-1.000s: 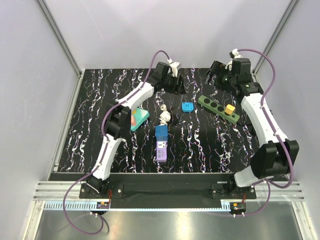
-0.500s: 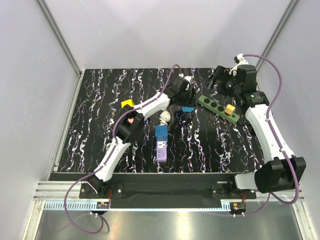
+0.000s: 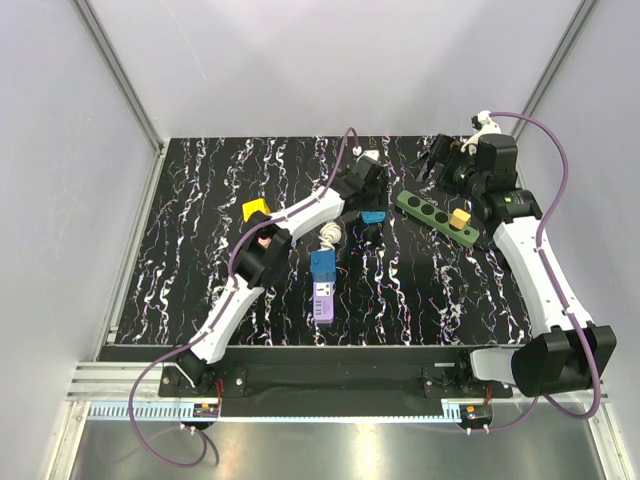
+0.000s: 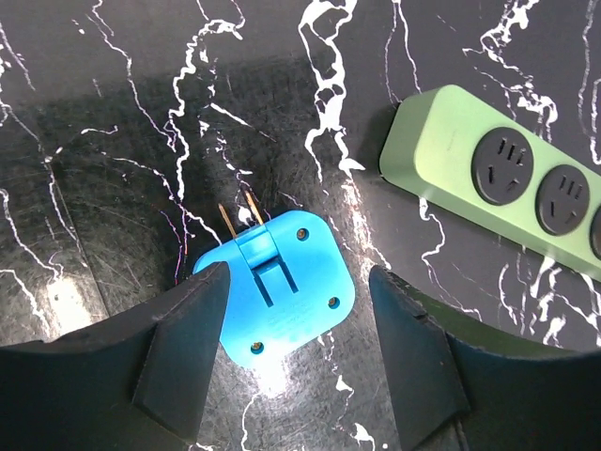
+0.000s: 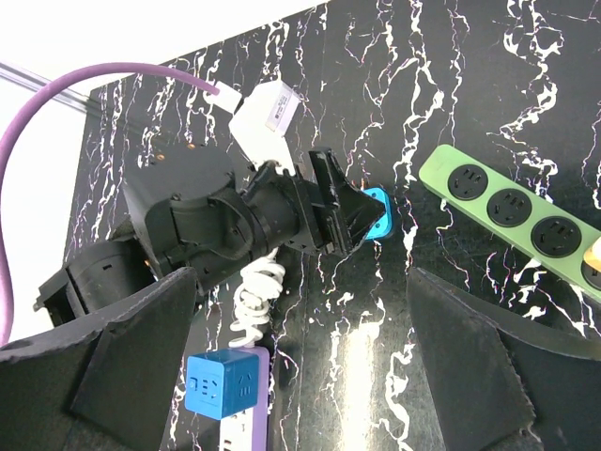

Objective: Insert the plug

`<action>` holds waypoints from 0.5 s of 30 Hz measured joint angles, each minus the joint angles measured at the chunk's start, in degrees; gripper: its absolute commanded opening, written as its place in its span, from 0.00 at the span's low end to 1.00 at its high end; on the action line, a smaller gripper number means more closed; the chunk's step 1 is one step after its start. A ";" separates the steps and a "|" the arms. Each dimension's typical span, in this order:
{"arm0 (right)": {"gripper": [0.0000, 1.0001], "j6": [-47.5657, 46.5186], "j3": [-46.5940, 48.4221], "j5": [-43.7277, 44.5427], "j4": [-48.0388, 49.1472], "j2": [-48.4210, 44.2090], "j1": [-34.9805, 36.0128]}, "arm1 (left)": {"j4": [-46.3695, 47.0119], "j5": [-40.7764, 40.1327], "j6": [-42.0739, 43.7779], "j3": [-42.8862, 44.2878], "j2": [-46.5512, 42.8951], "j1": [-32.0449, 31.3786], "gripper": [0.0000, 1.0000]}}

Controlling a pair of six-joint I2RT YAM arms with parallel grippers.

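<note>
A flat blue plug (image 4: pixel 282 291) lies on the black marbled table with its two metal prongs (image 4: pixel 239 214) pointing at the far side. My left gripper (image 4: pixel 299 282) is open and straddles it. The left finger stands against the plug's left edge and the right finger (image 4: pixel 413 338) is a little apart from it. From above, the plug (image 3: pixel 375 215) (image 3: pixel 367 224) peeks out beside the left gripper. A green power strip (image 3: pixel 432 215) with empty round sockets (image 4: pixel 502 171) lies just to the right. My right gripper (image 3: pixel 438 160) hangs open over its far end, holding nothing.
A yellow plug (image 3: pixel 460 218) sits in the green strip's near end. A blue cube adapter (image 3: pixel 322 264) stands on a purple strip (image 3: pixel 322 298), with a coiled white cable (image 3: pixel 330 235) behind it. A yellow block (image 3: pixel 256 209) lies to the left. Grey walls enclose the table.
My left arm swung right from the table's back and came down around the blue plug. The right gripper shifted slightly to the right and stayed open.
</note>
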 measured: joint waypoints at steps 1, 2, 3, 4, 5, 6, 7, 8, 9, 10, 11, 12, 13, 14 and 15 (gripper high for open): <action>1.00 0.00 0.00 0.02 0.04 -0.09 0.00 | 0.02 -0.79 -0.07 -0.09 -0.02 -0.22 0.69; 1.00 -0.02 0.00 0.02 0.09 -0.22 0.00 | 0.17 -1.81 -0.07 -0.24 -0.02 -0.50 0.69; 1.00 0.00 0.00 0.02 0.09 -0.31 0.00 | 0.20 -2.38 -0.07 -0.24 -0.02 -0.66 0.69; 1.00 0.00 0.00 0.02 0.09 -0.42 0.00 | 0.13 -2.97 -0.07 -0.24 -0.02 -0.83 0.69; 1.00 0.00 0.00 0.02 0.11 -0.50 0.00 | 0.04 -3.45 -0.07 -0.24 -0.02 -1.01 0.68; 1.00 -0.02 0.00 0.02 0.09 -0.61 0.00 | -0.11 -3.78 -0.07 -0.26 -0.02 -1.14 0.67; 1.00 -0.02 0.00 0.00 0.09 -0.66 0.00 | -0.24 -3.96 -0.11 -0.31 -0.04 -1.20 0.67; 1.00 -0.02 0.00 0.00 0.09 -0.74 0.00 | -0.20 -4.00 -0.28 -0.59 -0.17 -1.22 0.66; 1.00 -0.04 0.00 0.00 0.11 -0.81 0.00 | -0.15 -3.98 -0.52 -1.18 -0.52 -1.27 0.66; 1.00 -0.04 -0.02 0.00 0.11 -0.85 0.00 | 0.04 -3.98 -0.72 -2.01 -1.09 -1.36 0.66; 1.00 -0.04 -0.07 0.00 0.17 -0.85 0.00 | -0.04 -3.98 -1.05 -3.17 -1.90 -1.40 0.66; 1.00 -0.04 -0.17 0.00 0.24 -0.85 0.00 | -0.52 -4.00 -1.33 -4.28 -2.75 -1.55 0.66; 1.00 -0.04 -0.33 0.00 0.31 -0.85 0.00 | -1.11 -4.02 -1.49 -5.62 -3.80 -1.86 0.66; 1.00 -0.09 -0.46 0.00 0.33 -0.85 0.00 | -1.84 -4.00 -1.49 -6.75 -4.72 -2.19 0.66; 1.00 -0.13 -0.57 0.02 0.35 -0.85 0.00 | -2.95 -3.98 -1.49 -7.72 -5.64 -2.64 0.65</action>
